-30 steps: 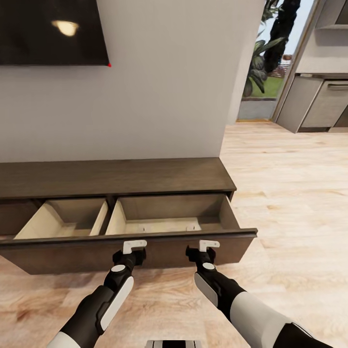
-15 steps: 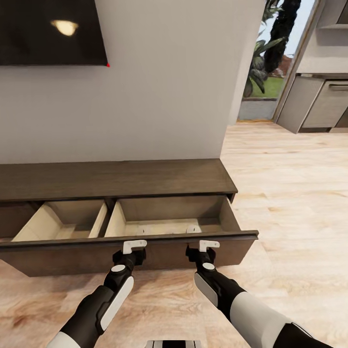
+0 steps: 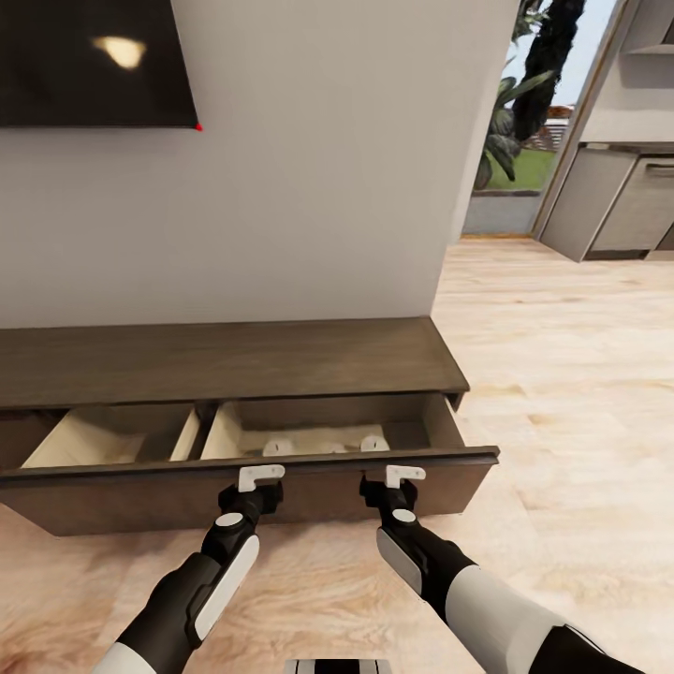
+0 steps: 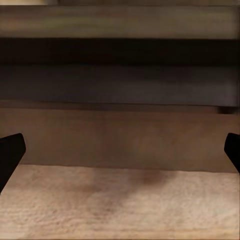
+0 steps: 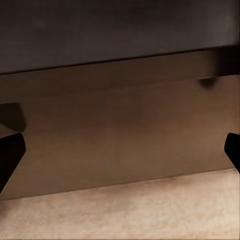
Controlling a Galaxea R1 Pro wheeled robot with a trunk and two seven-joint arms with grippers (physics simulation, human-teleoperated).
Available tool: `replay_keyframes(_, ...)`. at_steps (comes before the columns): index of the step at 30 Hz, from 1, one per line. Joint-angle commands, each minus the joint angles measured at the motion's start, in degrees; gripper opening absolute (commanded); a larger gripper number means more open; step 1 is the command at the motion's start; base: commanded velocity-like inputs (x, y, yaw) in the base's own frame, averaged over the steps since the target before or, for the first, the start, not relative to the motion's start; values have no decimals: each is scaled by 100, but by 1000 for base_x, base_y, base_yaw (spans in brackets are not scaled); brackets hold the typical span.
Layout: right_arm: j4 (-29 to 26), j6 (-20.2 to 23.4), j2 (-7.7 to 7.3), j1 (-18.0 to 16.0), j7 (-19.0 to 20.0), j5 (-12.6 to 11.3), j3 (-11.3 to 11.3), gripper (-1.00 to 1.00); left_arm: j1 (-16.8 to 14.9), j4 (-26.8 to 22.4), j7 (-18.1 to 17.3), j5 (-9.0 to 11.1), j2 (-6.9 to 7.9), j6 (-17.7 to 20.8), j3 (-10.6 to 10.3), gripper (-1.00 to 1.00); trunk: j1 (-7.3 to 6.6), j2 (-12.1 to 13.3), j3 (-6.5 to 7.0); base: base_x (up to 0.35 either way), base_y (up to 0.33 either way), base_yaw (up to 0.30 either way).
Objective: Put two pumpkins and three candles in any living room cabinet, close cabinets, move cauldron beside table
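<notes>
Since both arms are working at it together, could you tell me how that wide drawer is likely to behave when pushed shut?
The drawer spans two compartments, so it probably feels heavy. It looks like stiff wood and should move as one rigid piece. With the left pincer and the right pincer set apart along its front, an even push should slide it straight; a one-sided push might skew or jam it.

my long, low, dark brown wooden cabinet (image 3: 225, 360) stands on the pale wood-plank floor (image 3: 562, 393) against the grey wall, its flat top bare. its wide pale-lined drawer (image 3: 309, 432) is pulled partway out, split by a divider into two light compartments. small pale shapes sit at the front of the right compartment; i cannot tell what they are.
</notes>
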Motion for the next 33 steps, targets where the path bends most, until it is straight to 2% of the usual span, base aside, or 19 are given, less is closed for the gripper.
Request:
replay_keyframes(1, 1, -42, -4, -7, -34, -39, 36, 100, -5, -8, 55, 49, 9, 13, -23, 100, 1, -2, -4, 231, 0, 0)
replay_keyframes(14, -1, -42, -4, -8, -34, -39, 36, 100, -5, -8, 55, 49, 15, 13, -23, 100, 1, -2, -4, 220, 0, 0)
replay_keyframes(33, -2, -41, -4, -10, -34, -35, 36, 100, -5, -19, 55, 49, 15, 13, -22, 100, 1, -2, -4, 85, 0, 0)
